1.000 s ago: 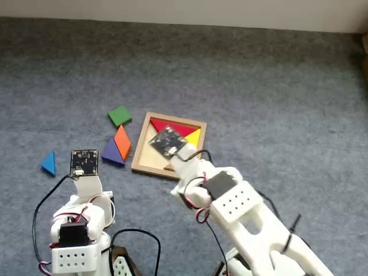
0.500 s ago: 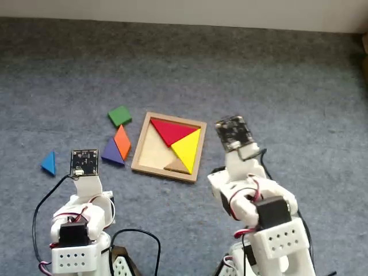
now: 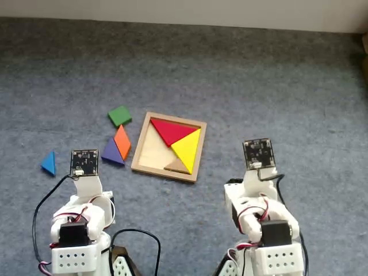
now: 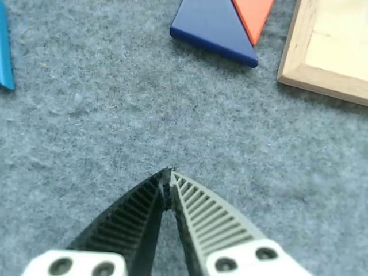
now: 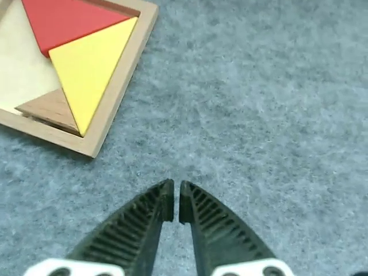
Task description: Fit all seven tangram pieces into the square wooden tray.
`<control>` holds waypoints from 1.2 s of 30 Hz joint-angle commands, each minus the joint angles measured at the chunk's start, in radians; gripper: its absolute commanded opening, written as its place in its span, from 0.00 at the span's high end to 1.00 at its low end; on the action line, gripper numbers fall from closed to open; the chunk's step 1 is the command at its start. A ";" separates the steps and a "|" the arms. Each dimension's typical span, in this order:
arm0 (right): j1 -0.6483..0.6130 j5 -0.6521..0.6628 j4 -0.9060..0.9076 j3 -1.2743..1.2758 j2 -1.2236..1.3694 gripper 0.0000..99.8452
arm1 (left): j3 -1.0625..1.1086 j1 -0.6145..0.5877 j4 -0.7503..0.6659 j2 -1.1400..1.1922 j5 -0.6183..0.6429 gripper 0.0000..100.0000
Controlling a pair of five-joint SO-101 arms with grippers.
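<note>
Bench (image 3: pixel 276 86): flat top covered all over in grey felt-like carpet. Lying directly on it:
- Square wooden tray (image 3: pixel 164 173), left of centre, turned slightly askew.
- Green square (image 3: pixel 119 115), near the tray's far left corner, apart from it.
- Orange parallelogram (image 3: pixel 122 141), just beside the tray's left rim.
- Dark blue triangle (image 3: pixel 112 153), touching the orange parallelogram on the side away from the tray.
- Light blue triangle (image 3: pixel 49 163), small, well apart to the left of the others.
</note>
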 commanded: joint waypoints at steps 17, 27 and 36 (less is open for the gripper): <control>0.021 -0.008 -0.024 0.372 -0.295 0.97 | -0.556 -0.251 0.026 -0.004 -0.468 0.99; 0.021 -0.008 -0.018 0.377 -0.294 0.97 | -0.705 -0.245 0.069 0.317 -0.585 0.92; 0.021 -0.008 -0.018 0.377 -0.294 0.97 | -0.852 -0.131 0.023 0.888 -0.611 0.77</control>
